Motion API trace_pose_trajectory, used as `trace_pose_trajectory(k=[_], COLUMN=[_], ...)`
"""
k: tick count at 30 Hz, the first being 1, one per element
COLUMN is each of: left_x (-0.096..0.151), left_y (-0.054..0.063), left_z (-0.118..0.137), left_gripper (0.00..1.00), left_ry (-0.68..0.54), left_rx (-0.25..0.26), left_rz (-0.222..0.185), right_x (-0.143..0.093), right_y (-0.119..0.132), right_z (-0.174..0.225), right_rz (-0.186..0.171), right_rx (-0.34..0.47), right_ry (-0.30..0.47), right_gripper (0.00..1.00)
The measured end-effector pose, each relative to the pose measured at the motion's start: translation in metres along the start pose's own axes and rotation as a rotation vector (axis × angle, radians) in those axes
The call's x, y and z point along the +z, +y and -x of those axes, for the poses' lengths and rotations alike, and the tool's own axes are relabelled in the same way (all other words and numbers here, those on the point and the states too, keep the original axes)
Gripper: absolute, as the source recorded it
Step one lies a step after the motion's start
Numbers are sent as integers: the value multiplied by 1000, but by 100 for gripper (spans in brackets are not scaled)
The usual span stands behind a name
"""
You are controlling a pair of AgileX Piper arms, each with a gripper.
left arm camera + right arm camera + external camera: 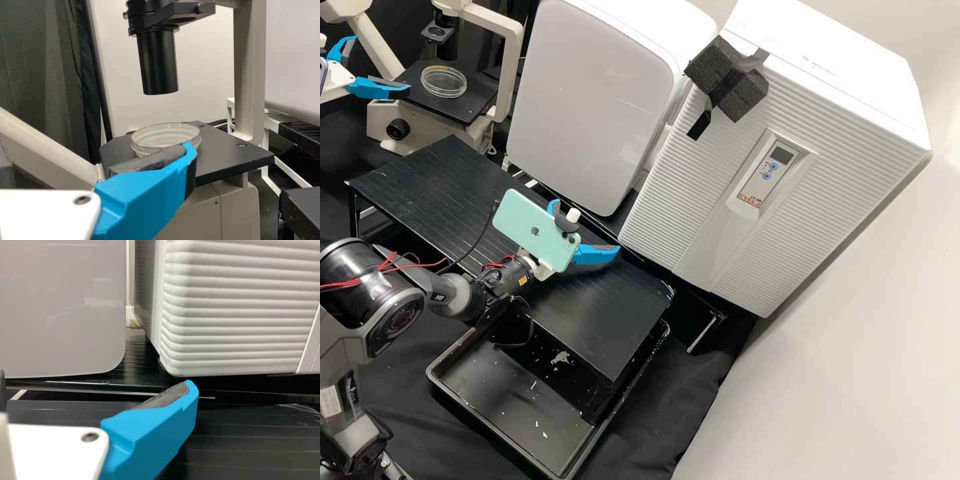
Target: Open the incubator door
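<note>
Partly hidden: part of the right gripper [587, 227], by the phone [530, 223] on its arm. In the left wrist view, a blue finger crosses in front of the dish [444, 81].
Cut off: the left arm, mostly, beyond the high view's edge at ten o'clock; the top of the microscope [505, 20] too, near eleven. In the right wrist view, the incubator [853, 50] runs out of the picture.
Hard to make out: the small dark display [781, 156]; whether it reads anything, I cannot tell.
Print: dark and red lettering on the incubator's panel, by two round blue buttons; faint print on its top. A logo sits on the phone's back, and a small yellow label [523, 281] is on the right arm.
Incubator: at two o'clock in the high view, beside the white box [593, 87] near twelve.
Door: the incubator's ribbed front [673, 200], which looks closed; a dark foam block [747, 90] sits at its upper edge, toward one o'clock.
Right gripper: just off centre toward nine, over the black stand [440, 177], apart from the door; fingers spread, nothing between them.
Left gripper [380, 63]: at ten o'clock, near the dish on the microscope stage; fingers spread.
Tray [497, 430]: at seven o'clock, partly under the stand, with pale flecks in it.
</note>
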Motion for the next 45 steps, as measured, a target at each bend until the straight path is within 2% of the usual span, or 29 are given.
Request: trace_pose_trajectory(k=[12, 16, 19, 24, 27, 33, 36, 40, 45], left_x=[0, 0, 0, 0, 0, 0, 0, 0, 0], left_y=[0, 0, 0, 0, 0, 0, 0, 0, 0], left_z=[0, 0, 0, 0, 0, 0, 0, 0, 0], left_gripper=[100, 100, 100, 100, 100, 100, 100, 100, 100], left_ry=[0, 0, 0, 0, 0, 0, 0, 0, 0], left_rx=[0, 0, 0, 0, 0, 0, 0, 0, 0], left_rz=[0, 0, 0, 0, 0, 0, 0, 0, 0], right_x=[3, 4, -4, -22, -32, -43, -44, -49, -57], right_y=[6, 27, 49, 71, 82, 107, 116, 127, 140], right_z=[1, 7, 8, 4, -2, -14, -18, -21, -24], right_rz=[8, -41, -97, -116, -114, -139, -125, -129, -107], right_rx=[14, 72, 140, 190, 207, 254, 275, 301, 339], right_ry=[-4, 4, 35, 83, 101, 85, 74, 72, 93], right_gripper=[100, 100, 100, 100, 100, 100, 100, 100, 100])
